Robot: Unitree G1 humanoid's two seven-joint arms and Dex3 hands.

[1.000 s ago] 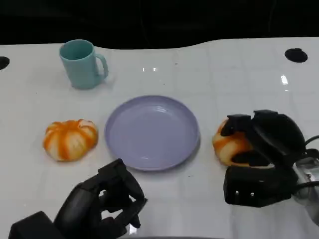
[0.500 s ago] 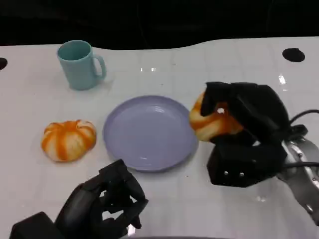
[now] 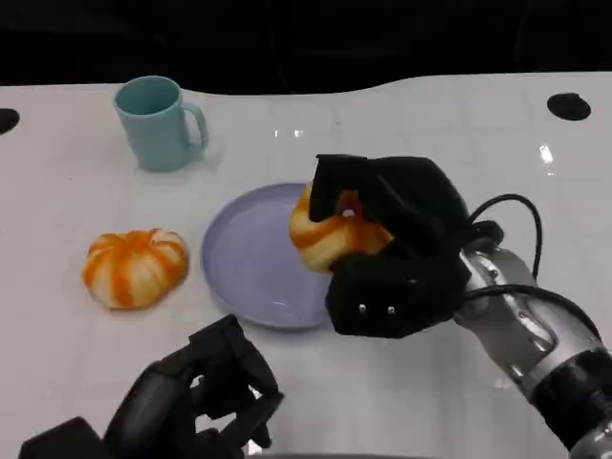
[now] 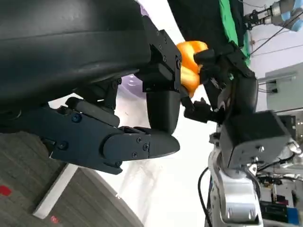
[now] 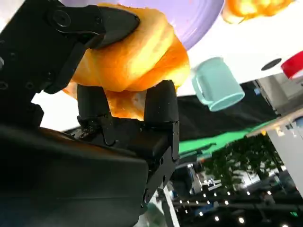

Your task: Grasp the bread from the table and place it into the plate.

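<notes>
As the head view looks down on the white table (image 3: 402,124), the right hand (image 3: 387,239) grips an orange bread (image 3: 330,234) with its black fingers (image 3: 330,182) wrapped over the top, holding it over the right part of the lavender plate (image 3: 244,258); the bread does not touch the plate. A second orange bread (image 3: 134,268) lies on the table left of the plate, apart from it, and a teal mug (image 3: 158,122) stands upright toward the far left. A dark round hole (image 3: 570,106) marks the table near its far right edge, beyond which the background is black. The left hand (image 3: 206,402) sits low at the near edge, fingers curled inward with nothing in them. From the left wrist view, that same hand (image 4: 118,123) shows its fingers drawn in, holding nothing, above the white surface, with grey floor (image 4: 28,165) visible past the table edge; across from it the right hand (image 4: 222,80) clasps the bread (image 4: 189,64) beside a sliver of the plate (image 4: 132,85), and green sheeting (image 4: 232,23) hangs in the room behind. From the right wrist view, the fingers (image 5: 161,104) clamp the bread (image 5: 132,56) above the plate (image 5: 189,19), with the other bread (image 5: 251,9) and the mug (image 5: 215,85) beyond, and a dark room with small lights (image 5: 222,198) behind.
</notes>
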